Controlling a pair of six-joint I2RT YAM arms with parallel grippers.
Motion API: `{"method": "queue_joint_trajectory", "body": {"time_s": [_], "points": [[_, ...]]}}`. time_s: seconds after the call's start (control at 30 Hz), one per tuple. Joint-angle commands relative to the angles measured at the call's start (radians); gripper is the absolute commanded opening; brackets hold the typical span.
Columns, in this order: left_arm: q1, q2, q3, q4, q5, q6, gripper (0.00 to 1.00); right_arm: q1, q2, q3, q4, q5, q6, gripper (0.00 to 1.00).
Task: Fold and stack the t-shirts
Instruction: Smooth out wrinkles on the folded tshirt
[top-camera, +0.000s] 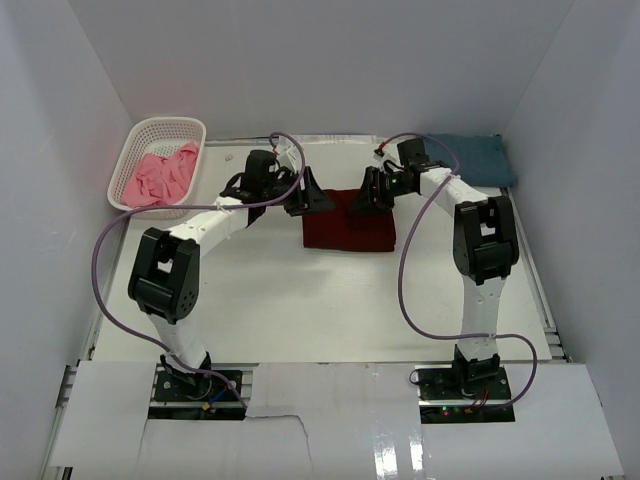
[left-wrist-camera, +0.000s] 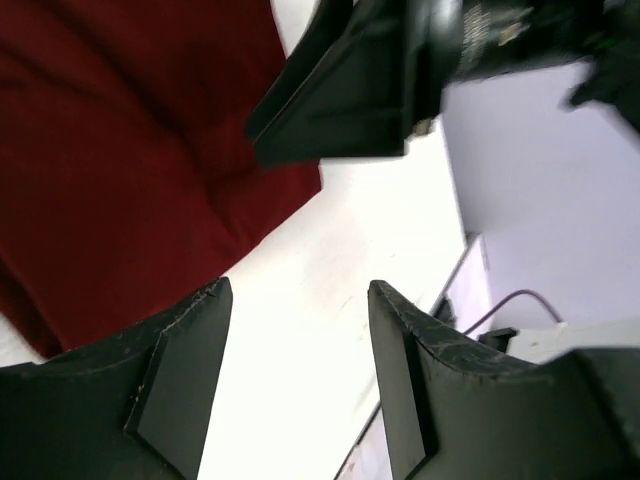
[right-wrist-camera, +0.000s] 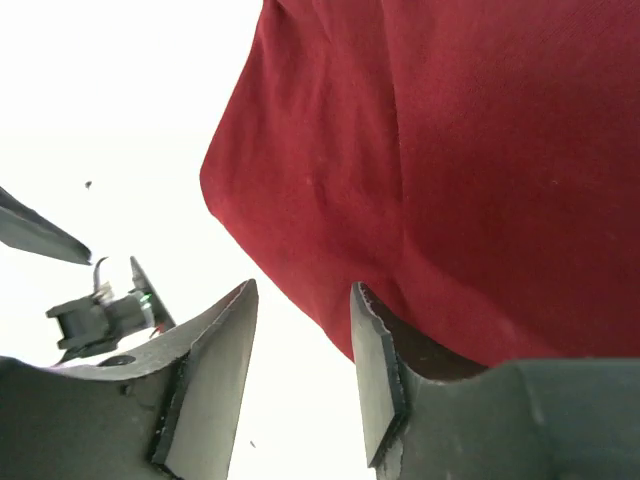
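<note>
The dark maroon t-shirt (top-camera: 350, 232) lies folded into a compact rectangle near the middle of the white tabletop (top-camera: 300, 310). At its far edge the two tools face each other: the left tool (top-camera: 308, 198) hangs with its jaws spread wide above the shirt's left part, gripping nothing, and the right tool (top-camera: 366, 193) hangs over the right corner, likewise parted and empty. Farther back, the pink t-shirt (top-camera: 165, 175) is heaped in the white basket (top-camera: 168, 124) at the far left, and the slate-blue t-shirt (top-camera: 480, 158) lies folded at the far right.
</note>
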Motion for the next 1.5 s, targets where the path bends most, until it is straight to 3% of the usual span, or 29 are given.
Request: {"method": "queue_joint_trajectory", "body": {"time_s": [0.0,0.1,0.23,0.4,0.6,1.1,1.23,1.47], "points": [[-0.016,-0.067,-0.062,-0.120,-0.109,0.114,0.68,-0.002,-0.083,0.063,-0.089,0.135,-0.078,0.49],[-0.054,-0.025,-0.075,-0.178,-0.210,0.158,0.68,0.004,-0.100,0.104,-0.184,0.273,-0.126,0.56],[-0.063,0.076,-0.084,-0.134,-0.224,0.154,0.68,0.019,-0.091,0.169,-0.296,0.489,-0.166,0.71],[-0.072,0.177,-0.017,-0.108,-0.224,0.162,0.67,0.036,-0.060,0.210,-0.361,0.595,-0.181,0.73],[-0.103,0.243,0.071,-0.307,-0.330,0.203,0.67,0.120,0.032,0.308,-0.442,0.720,-0.198,0.73],[-0.169,0.125,-0.051,-0.433,-0.321,0.168,0.67,0.200,0.147,0.368,-0.465,0.852,-0.166,0.74],[-0.178,0.109,-0.070,-0.435,-0.339,0.168,0.67,0.199,0.110,0.350,-0.470,0.904,-0.155,0.74],[-0.178,0.141,-0.058,-0.444,-0.350,0.183,0.67,0.133,0.004,0.296,-0.451,0.849,-0.164,0.74]]}}
